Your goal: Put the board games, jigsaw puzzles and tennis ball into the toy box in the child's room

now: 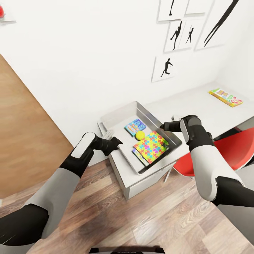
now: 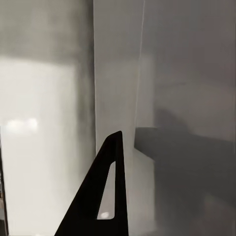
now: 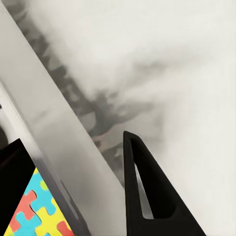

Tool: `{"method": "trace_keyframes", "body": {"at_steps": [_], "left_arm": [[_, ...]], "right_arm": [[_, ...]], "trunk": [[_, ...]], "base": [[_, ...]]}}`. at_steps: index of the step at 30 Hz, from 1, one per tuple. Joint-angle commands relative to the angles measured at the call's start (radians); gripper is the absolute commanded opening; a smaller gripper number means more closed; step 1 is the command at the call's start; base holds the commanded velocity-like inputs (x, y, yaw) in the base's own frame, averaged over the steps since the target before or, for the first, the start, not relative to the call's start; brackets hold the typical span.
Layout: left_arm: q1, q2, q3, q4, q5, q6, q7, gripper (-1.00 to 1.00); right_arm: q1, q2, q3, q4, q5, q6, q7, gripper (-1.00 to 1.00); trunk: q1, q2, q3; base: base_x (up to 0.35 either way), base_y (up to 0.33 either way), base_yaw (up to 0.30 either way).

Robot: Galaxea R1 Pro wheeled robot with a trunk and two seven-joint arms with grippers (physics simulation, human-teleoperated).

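The grey toy box (image 1: 121, 114) rests on the near end of the light grey table (image 1: 197, 107). Inside it lie a blue board game (image 1: 135, 126), the tennis ball (image 1: 140, 135) and a jigsaw puzzle (image 1: 151, 146), with another flat piece (image 1: 138, 155) peeking out beneath the puzzle. My left gripper (image 1: 115, 143) is at the box's left rim; one of its fingers (image 2: 110, 187) lies against the box wall (image 2: 118, 73). My right gripper (image 1: 165, 126) straddles the right rim (image 3: 64, 142), which spans the gap between its fingers (image 3: 147, 196), with the puzzle (image 3: 34, 211) beside them. A yellow-red board game (image 1: 225, 97) lies far along the table.
A red chair (image 1: 229, 151) stands tucked under the table to the right of my right arm. The brown door (image 1: 24, 134) is at the left. White drawers (image 1: 148, 181) sit below the box. Wood-plank floor (image 1: 141, 222) lies open in front of me.
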Motion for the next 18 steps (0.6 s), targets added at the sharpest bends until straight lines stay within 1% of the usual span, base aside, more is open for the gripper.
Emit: {"method": "trace_keyframes", "body": {"at_steps": [1,2,4,5,18], "left_arm": [[-0.001,0.001,0.006,-0.002,0.059,-0.014,-0.025,-1.00],[-0.001,0.001,0.006,-0.002,0.059,-0.014,-0.025,1.00],[-0.001,0.001,0.006,-0.002,0.059,-0.014,-0.025,1.00],[-0.001,0.001,0.006,-0.002,0.059,-0.014,-0.025,1.00],[-0.001,0.001,0.009,-0.002,0.059,-0.014,-0.025,1.00]], "right_arm": [[0.000,0.000,-0.014,-0.003,-0.044,0.008,0.012,-1.00],[0.000,0.000,-0.014,-0.003,-0.044,0.008,0.012,-1.00],[0.000,0.000,-0.014,-0.003,-0.043,0.008,0.011,-1.00],[-0.001,0.000,-0.014,-0.003,-0.043,0.008,0.011,1.00],[-0.001,0.000,-0.012,-0.003,-0.043,0.009,0.010,1.00]], "trunk": [[0.013,-0.001,-0.002],[0.013,-0.001,-0.002],[0.013,-0.001,-0.002],[0.013,-0.001,-0.002],[0.013,-0.001,-0.002]], "base": [[0.000,0.013,0.000],[0.000,0.011,0.000],[0.000,0.006,0.000],[0.000,0.004,0.000],[0.000,0.001,0.000]]}}
